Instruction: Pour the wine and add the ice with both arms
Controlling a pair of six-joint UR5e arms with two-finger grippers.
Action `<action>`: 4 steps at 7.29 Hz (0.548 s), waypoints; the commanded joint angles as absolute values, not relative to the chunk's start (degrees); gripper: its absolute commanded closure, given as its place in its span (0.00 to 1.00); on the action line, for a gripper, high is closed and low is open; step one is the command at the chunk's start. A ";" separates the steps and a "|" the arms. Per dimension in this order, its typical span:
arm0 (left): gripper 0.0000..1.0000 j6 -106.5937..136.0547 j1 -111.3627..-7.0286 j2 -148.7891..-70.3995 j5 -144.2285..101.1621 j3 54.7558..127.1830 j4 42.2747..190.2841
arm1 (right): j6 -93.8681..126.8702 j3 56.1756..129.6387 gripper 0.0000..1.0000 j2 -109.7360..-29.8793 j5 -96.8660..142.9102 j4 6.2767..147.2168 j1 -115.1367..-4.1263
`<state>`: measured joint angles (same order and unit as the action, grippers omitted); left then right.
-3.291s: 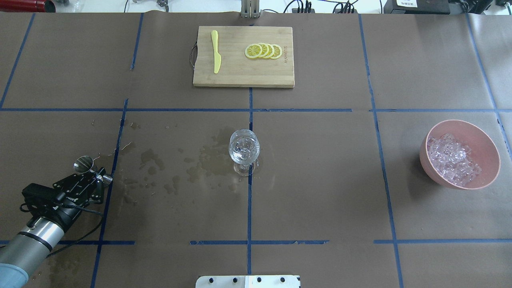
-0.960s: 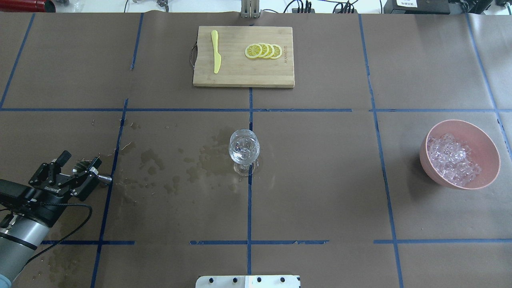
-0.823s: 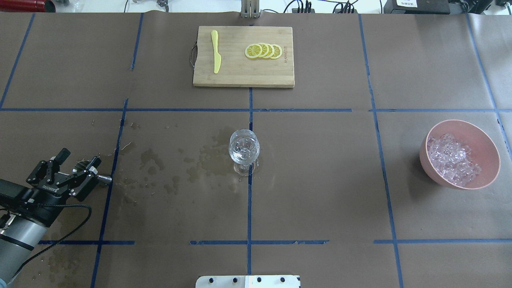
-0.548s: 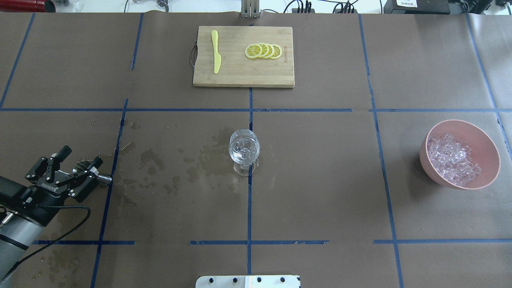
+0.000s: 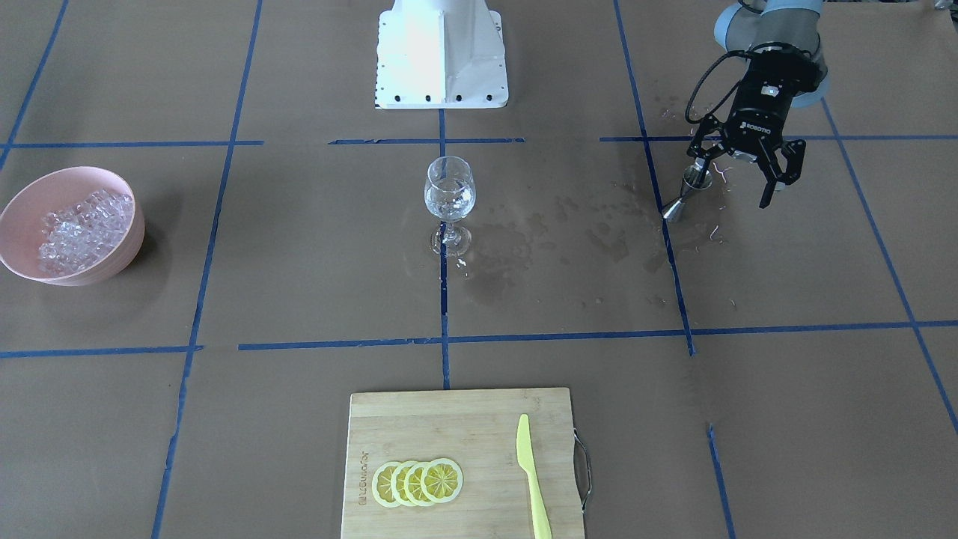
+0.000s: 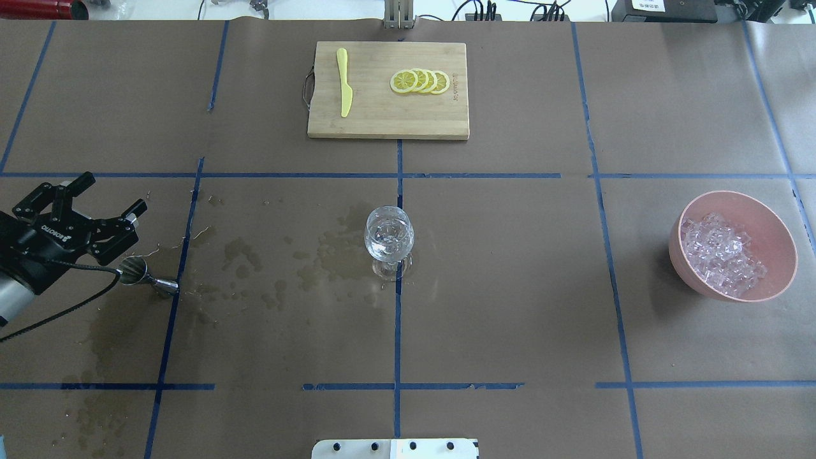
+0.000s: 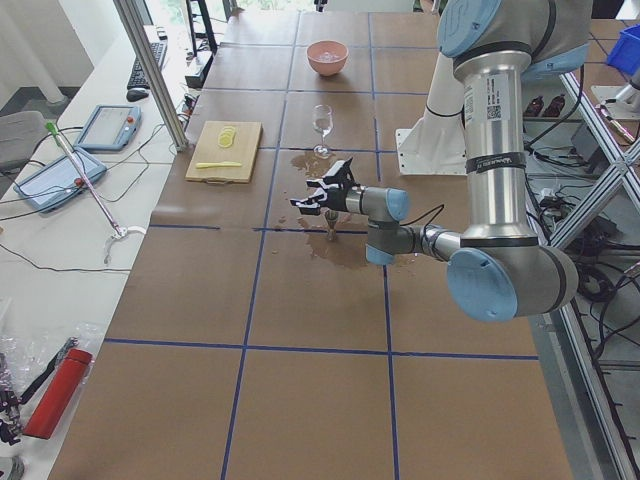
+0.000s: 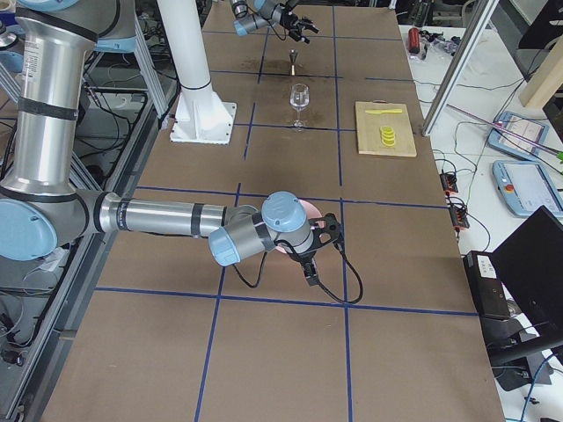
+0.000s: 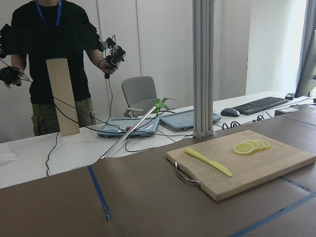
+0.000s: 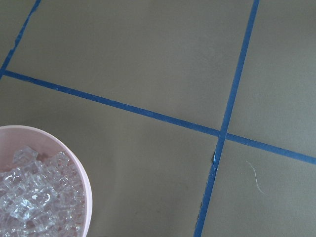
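Observation:
The clear wine glass (image 6: 389,239) stands upright at the table's middle; it also shows in the front view (image 5: 449,196). The ice (image 6: 720,255) is heaped in a pink bowl (image 6: 779,224) at the right, also in the right wrist view (image 10: 34,200). A steel jigger (image 6: 150,278) stands on the table at the left. My left gripper (image 6: 111,193) is open and empty, raised just beyond the jigger (image 5: 685,195). My right gripper (image 8: 322,250) hovers by the bowl; it is open.
A bamboo cutting board (image 6: 382,121) with lemon slices (image 6: 419,81) and a yellow knife (image 6: 344,83) lies at the far middle. Wet patches (image 6: 287,261) mark the paper between jigger and glass. The white pedestal base (image 5: 441,52) stands at the robot's side.
My left gripper, closed about the jigger at first, opened and then lifted away from it toward the table's far side. The jigger stays standing on the table. Glass and bowl have not moved.

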<state>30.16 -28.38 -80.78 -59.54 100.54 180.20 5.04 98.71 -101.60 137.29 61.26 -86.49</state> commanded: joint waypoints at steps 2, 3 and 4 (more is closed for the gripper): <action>0.01 17.01 -55.72 -83.22 -98.30 100.73 160.20 | 4.92 98.70 0.00 -101.60 137.29 61.17 -86.48; 0.00 16.01 -62.68 -83.41 -106.27 100.64 155.26 | 4.92 98.70 0.00 -101.60 137.29 61.26 -86.48; 0.00 16.00 -68.50 -83.32 -111.13 100.29 150.95 | 4.92 98.61 0.00 -101.60 137.29 61.26 -86.48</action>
<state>17.06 -60.54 -83.14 -102.94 100.60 156.69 4.93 98.68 -101.61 137.29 61.24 -86.49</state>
